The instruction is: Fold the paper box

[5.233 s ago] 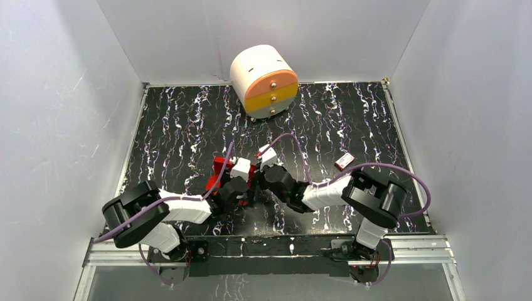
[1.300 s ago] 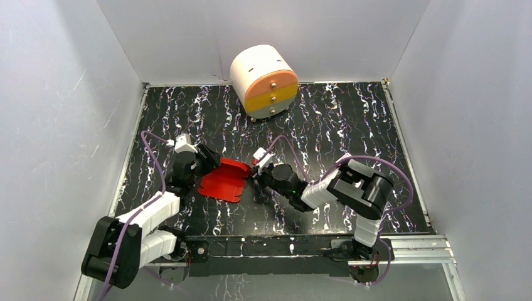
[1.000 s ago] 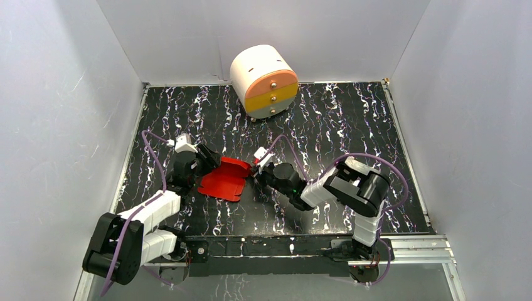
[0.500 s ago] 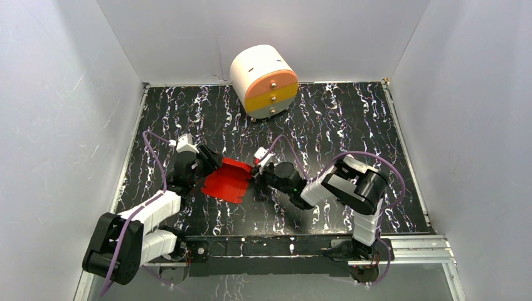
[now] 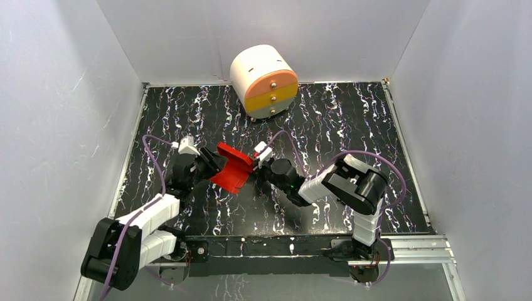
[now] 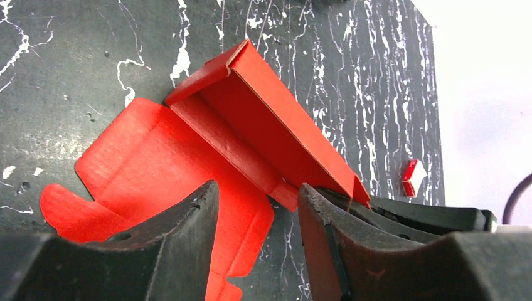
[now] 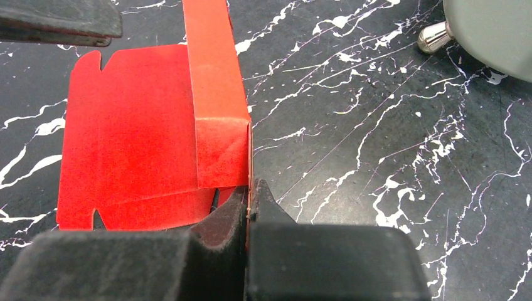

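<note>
**Q.** Where is the box (image 5: 231, 169), and in what form?

**A.** Mid-table (image 5: 351, 119), between the two grippers. It is part-folded. One long panel stands raised along its crease, with a small end flap turned in. The other panels and tabs lie flat on the surface.

**Q.** State of the right gripper (image 7: 250, 194)?

**A.** Closed on the card. Its jaws pinch the end of the raised panel edge-on, and no gap shows between them.

**Q.** And the left gripper (image 6: 258, 191)?

**A.** Its fingers are spread apart and hover clear of the card. They grip nothing. Neither finger presses on the card, and both fingertips are in view.

**Q.** What could go wrong from here?

**A.** Three risks, all judged from the pose shown:
- **Dragging.** The flat portion appears unclamped. A pull from the right gripper may slide the whole sheet across the table instead of turning the panel about its crease.
- **Slipping or tearing.** The pinch sits on a thin edge. If it slips, the panel may fall back flat. If the wrist twists too far, the card may buckle or tear away from the scored line.
- **Crushing.** The left fingers hover open near the card. If they close on it carelessly, they could crush the raised panel or fold a tab the wrong way.
</note>
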Tool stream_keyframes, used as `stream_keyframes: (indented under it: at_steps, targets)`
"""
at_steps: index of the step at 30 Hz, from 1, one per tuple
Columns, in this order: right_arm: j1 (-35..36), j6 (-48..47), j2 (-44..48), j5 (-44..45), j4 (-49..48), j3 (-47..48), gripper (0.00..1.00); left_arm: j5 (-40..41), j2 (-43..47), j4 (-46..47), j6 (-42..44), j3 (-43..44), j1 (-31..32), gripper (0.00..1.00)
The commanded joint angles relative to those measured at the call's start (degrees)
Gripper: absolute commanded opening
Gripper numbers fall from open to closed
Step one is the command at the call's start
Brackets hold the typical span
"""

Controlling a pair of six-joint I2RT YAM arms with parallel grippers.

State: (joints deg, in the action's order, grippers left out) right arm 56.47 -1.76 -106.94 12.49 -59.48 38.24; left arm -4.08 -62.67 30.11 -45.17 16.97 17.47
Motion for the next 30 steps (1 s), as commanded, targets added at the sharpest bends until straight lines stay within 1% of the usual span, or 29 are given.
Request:
stream_keyframes:
  at_steps: [1, 5, 8, 9, 11, 14, 16, 20, 23, 30]
  targets:
    - [-0.87, -2.08, 0.85, -1.07, 0.7, 1.86, 0.0, -2.1, 4.18, -1.84, -0.72, 0.19, 0.1, 0.5]
    - [-2.73, -4.13, 2.58, -11.6, 5.24, 2.06, 0.0, -0.61, 6.88, -5.15, 0.97, 1.42, 0.1, 0.57]
    - [-4.37, -5.19, 4.15, -20.35, 6.7, 0.79, 0.0, 4.35, 8.4, -9.22, 1.0, 3.29, 0.09, 0.7]
    - [-5.08, -5.4, 4.71, -22.87, 7.5, 0.37, 0.0, 6.8, 8.64, -10.31, 1.05, 3.9, 0.1, 0.72]
    - [-6.64, -6.17, 5.79, -27.34, 9.62, 0.01, 0.0, 8.64, 8.21, -10.22, 1.26, 4.69, -0.15, 0.75]
    - [-9.0, -7.53, 7.12, -33.19, 12.87, -0.25, 0.0, 8.01, 5.3, -9.25, 1.41, 6.63, -0.63, 0.78]
    - [-10.37, -8.21, 7.71, -37.27, 14.42, -0.3, 0.0, 7.18, 2.6, -8.85, 2.22, 8.38, -0.99, 0.79]
    - [-11.59, -9.38, 8.15, -41.19, 16.59, -0.06, 0.0, 1.61, -2.92, -8.39, 3.13, 10.95, -1.35, 0.77]
    - [-11.87, -10.52, 7.34, -42.15, 19.56, 1.42, 0.0, -2.22, -5.24, -6.38, 2.96, 10.32, -1.46, 0.75]
    - [-11.89, -11.48, 5.11, -43.48, 21.35, 3.51, 0.0, -5.83, -10.37, -5.2, 4.51, 10.62, -1.43, 0.68]
